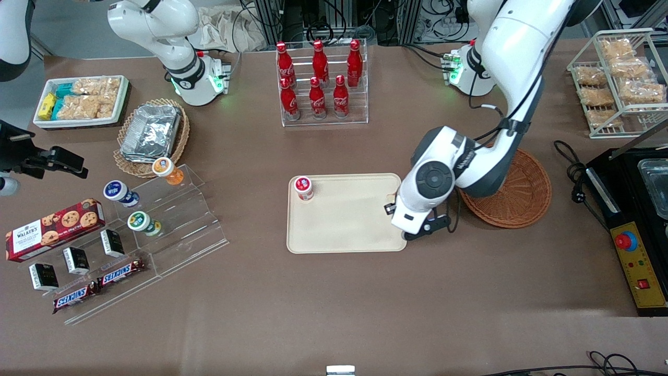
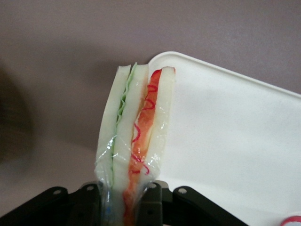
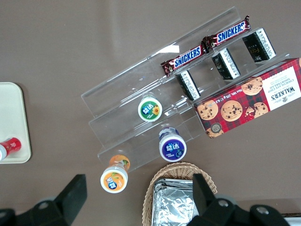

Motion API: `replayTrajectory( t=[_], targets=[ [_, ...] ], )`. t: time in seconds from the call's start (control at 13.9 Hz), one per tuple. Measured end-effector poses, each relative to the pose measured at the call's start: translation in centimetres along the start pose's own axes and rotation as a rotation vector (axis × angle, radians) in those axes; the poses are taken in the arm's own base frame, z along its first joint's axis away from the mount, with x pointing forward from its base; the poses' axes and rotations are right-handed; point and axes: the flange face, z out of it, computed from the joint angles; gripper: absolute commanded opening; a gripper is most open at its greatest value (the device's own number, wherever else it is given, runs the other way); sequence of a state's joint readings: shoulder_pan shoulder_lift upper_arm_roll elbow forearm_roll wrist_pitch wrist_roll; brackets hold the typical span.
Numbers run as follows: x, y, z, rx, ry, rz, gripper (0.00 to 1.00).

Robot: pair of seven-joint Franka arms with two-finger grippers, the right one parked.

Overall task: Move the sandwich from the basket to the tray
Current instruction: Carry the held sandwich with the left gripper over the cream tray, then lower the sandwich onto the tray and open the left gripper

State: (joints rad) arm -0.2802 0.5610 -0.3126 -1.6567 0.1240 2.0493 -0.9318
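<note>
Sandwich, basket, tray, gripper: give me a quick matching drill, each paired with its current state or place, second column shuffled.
Column one:
1. sandwich
2. basket
3. tray
4. gripper

Column two:
A. on the table, partly under the working arm, nothing visible in it
B. carries a small red-lidded cup near one corner
C. wrapped in clear film, pinched at one end, hanging above the tray's edge
D. shut on the sandwich, at the tray's edge nearest the basket

Pairs: 1-C, 2-A, 3-B, 4-D
</note>
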Motion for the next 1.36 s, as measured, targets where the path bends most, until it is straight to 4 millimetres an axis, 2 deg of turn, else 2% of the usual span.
replayTrajectory(
  t=[0.22,0.43,0.93,1.01,1.08,1.15,1.22,1.36],
  targets=[
    [-1.3,1.7,2.5,0.026,0.018,0.058,0.25],
    [-2.1,2.6,4.7,0.062,0.023,0.102,0.24],
    [-3.0,3.3,6.7,0.084,0.002,0.185,0.25],
    [-3.0,3.2,7.0,0.086,-0.001,0.186,0.3],
    [-3.0,3.2,7.3,0.089,-0.005,0.187,0.49],
    [-3.0,3.2,7.5,0.091,-0.008,0.187,0.8],
    [-2.9,3.2,7.6,0.091,-0.009,0.187,1.0],
    [-2.9,3.2,7.5,0.091,-0.008,0.187,1.0]
  ],
)
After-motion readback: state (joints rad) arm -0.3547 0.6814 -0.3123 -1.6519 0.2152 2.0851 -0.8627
